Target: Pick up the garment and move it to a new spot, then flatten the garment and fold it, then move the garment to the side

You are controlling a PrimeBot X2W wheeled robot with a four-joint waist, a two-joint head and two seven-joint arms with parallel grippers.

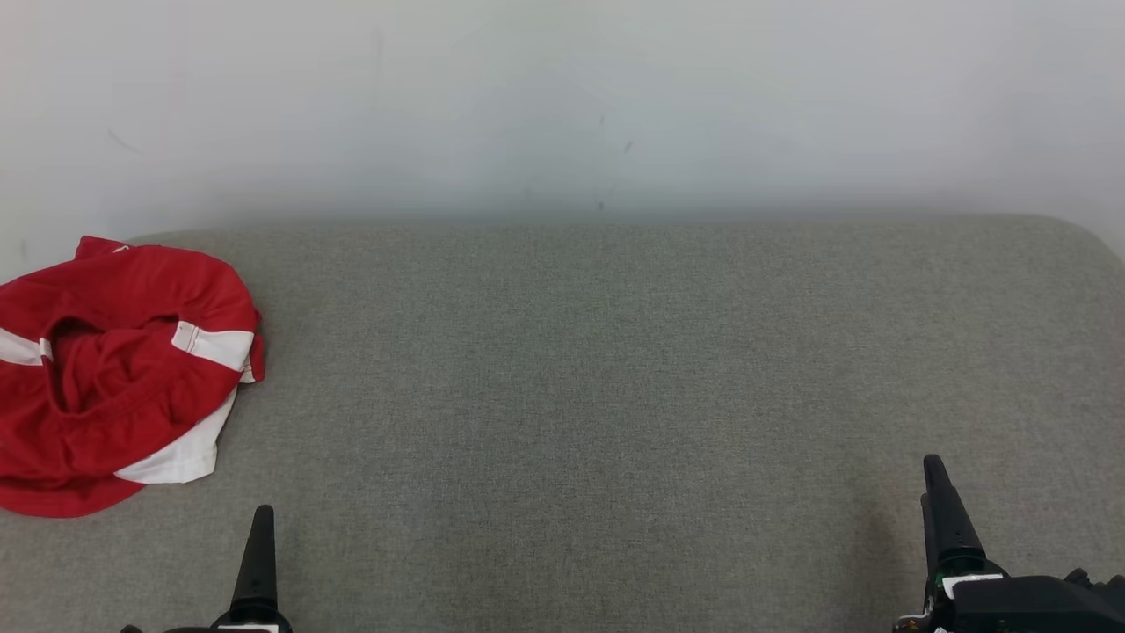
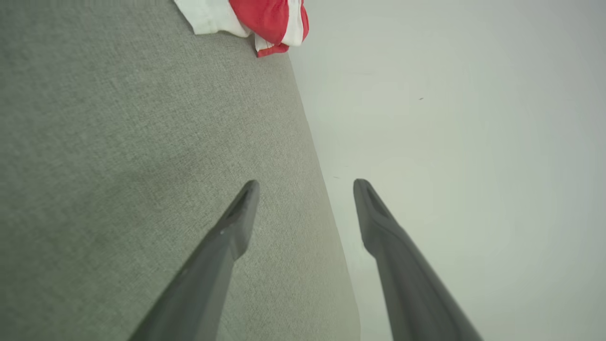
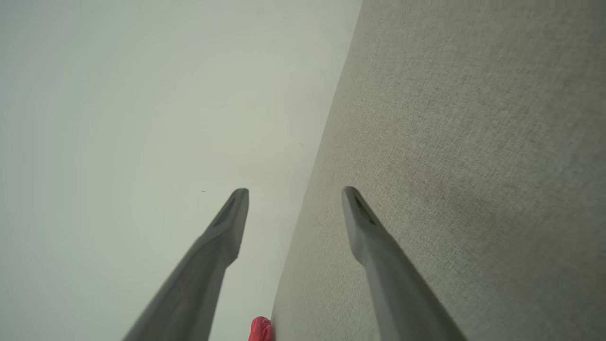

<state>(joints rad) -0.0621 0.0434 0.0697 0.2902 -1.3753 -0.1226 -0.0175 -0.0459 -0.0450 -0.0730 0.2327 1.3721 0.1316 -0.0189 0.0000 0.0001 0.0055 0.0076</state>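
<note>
Looking down from the head camera, I see the crumpled red garment with white bands (image 1: pixel 123 396) at the far left of the grey woven fabric surface (image 1: pixel 615 396), close to the pale wall (image 1: pixel 562 105) behind it. It lies ahead of the left gripper (image 2: pixel 307 182) and off to its left, apart from the fingers and touching neither. In the left wrist view its white hem and red folds sit at the top edge, well past the fingertips. Those jaws are spread wide with nothing between them. The right gripper (image 3: pixel 295 189) is well apart from the garment, across the surface; its jaws are also spread and empty. Both arms sit low at my near edge, their fingers pointing toward the wall. In the head view each gripper shows as a single dark finger.
</note>
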